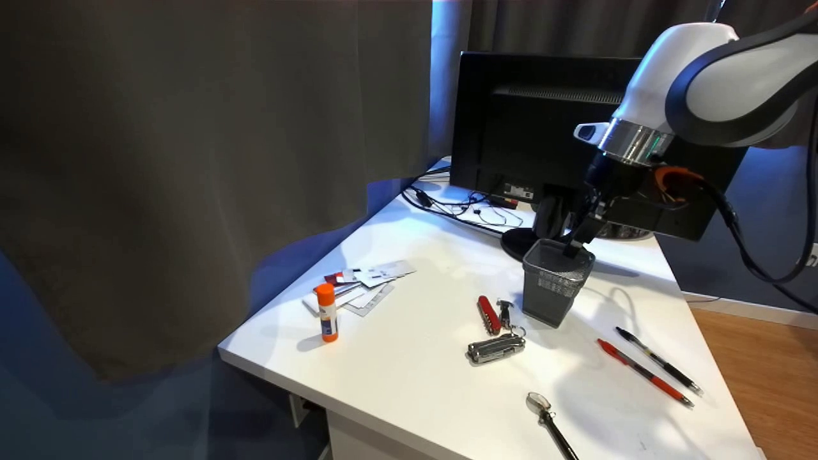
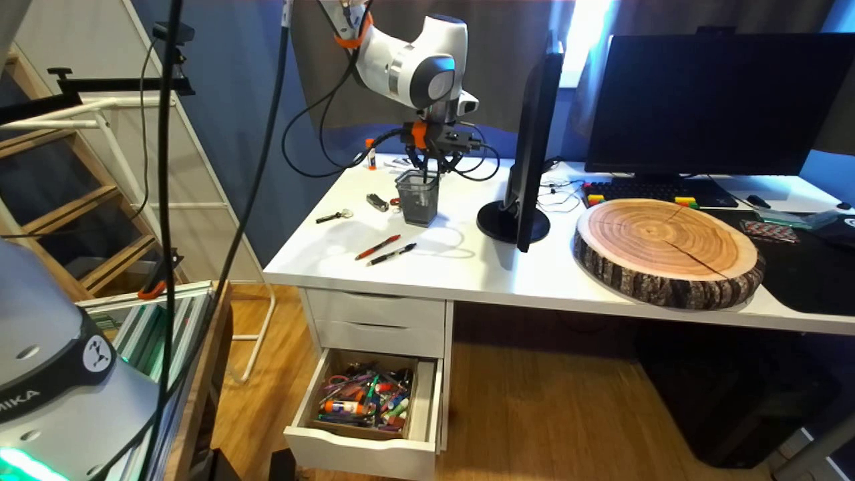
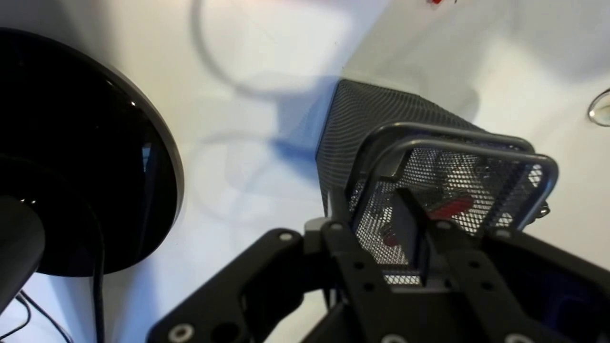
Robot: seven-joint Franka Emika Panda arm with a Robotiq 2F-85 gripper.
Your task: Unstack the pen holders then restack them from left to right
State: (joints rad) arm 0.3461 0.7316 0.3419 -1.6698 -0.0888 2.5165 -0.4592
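The arm [image 2: 407,70] reaches over the worktop [image 1: 415,383], its end effector [image 3: 369,200] pointing down near the monitor base [image 3: 128,166]. Its fingers [image 3: 340,240] stand parted astride the rims of the nested pen holders [image 1: 548,305], near that base; whether either finger touches mesh is hard to say.

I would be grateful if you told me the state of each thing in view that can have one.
Gripper, open, astride a rim.
Pen holders, nested, upright.
Top two drawers, shut.
Third drawer, open.
Glue stick, capped, standing.
Red knife, folded.
Multi-tool, folded.
Red pen, lying, tip unclear.
Black pen, likewise.
Screen, dark.
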